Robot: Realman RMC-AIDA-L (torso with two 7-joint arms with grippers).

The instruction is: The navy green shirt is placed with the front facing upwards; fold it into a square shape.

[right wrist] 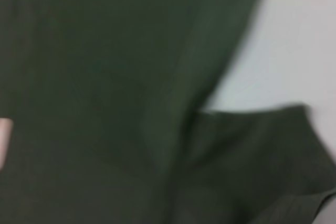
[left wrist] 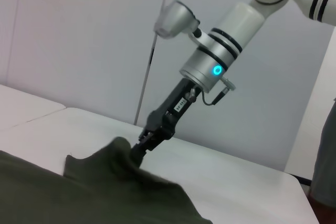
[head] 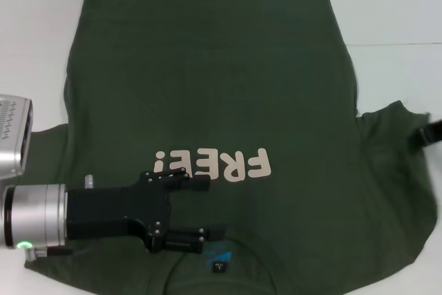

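Note:
The navy green shirt lies spread flat on the white table, front up, its cream "FREE!" letters and blue collar label toward me. My left gripper hovers over the chest just beside the collar, open, with nothing between its fingers. My right gripper is at the tip of the right-hand sleeve. In the left wrist view the right gripper is shut on that sleeve, whose edge rises in a small peak off the table. The right wrist view is filled with the shirt's cloth.
A silver housing on my left arm overhangs the shirt's left edge. Bare table shows beyond the right sleeve and along the far hem. A pale wall stands behind the table.

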